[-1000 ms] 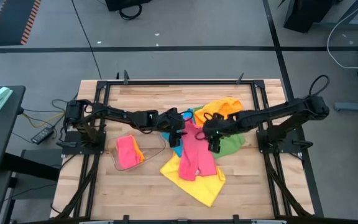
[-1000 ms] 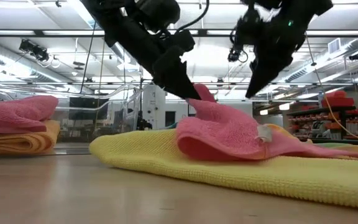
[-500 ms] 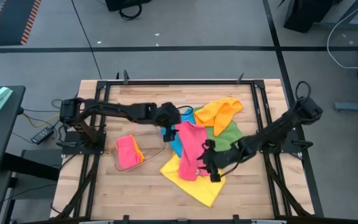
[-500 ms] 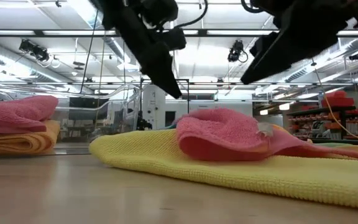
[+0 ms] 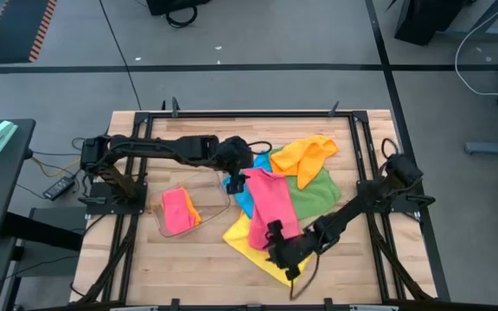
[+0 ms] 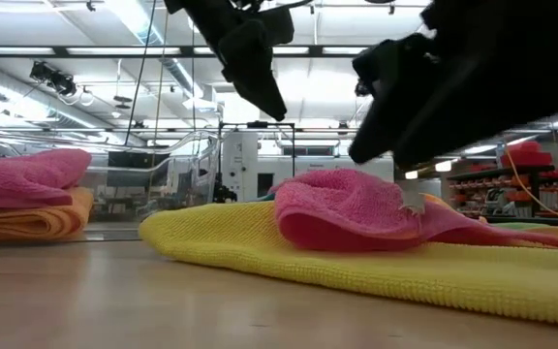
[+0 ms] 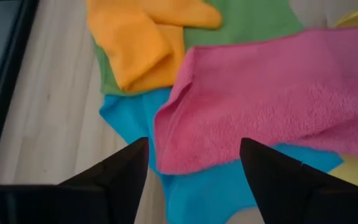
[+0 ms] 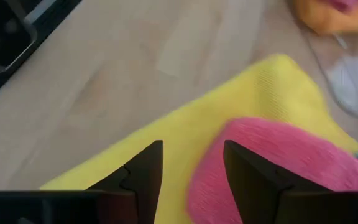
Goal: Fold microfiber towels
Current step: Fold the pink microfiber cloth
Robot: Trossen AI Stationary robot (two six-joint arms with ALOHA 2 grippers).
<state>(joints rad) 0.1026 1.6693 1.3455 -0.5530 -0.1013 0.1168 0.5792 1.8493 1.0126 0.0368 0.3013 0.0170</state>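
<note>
A pink microfiber towel (image 5: 271, 207) lies rumpled on a yellow towel (image 5: 251, 244), whose near corner rests on the table. Blue (image 5: 246, 197), green (image 5: 316, 192) and orange (image 5: 305, 155) towels lie piled behind them. My left gripper (image 7: 194, 168) hangs open above the pink towel's far end (image 7: 185, 149), clear of it, and appears high up in the low view (image 6: 264, 92). My right gripper (image 8: 194, 171) is open and low over the pink towel's near edge (image 8: 260, 155) and the yellow towel (image 8: 166, 134). Its fingers stand just above the cloth.
A clear plastic tray (image 5: 219, 207) at the left holds a folded pink towel on a folded orange one (image 5: 178, 212). Bare wood lies along the table's near edge (image 5: 188, 272) and far left. A black frame rail (image 5: 353, 147) borders the table.
My left gripper has let go of the pink towel's far corner, opened and risen; that raised corner has dropped flat. My right gripper has swung from the middle of the pile toward the table's near edge and come down over the pink towel's near end.
</note>
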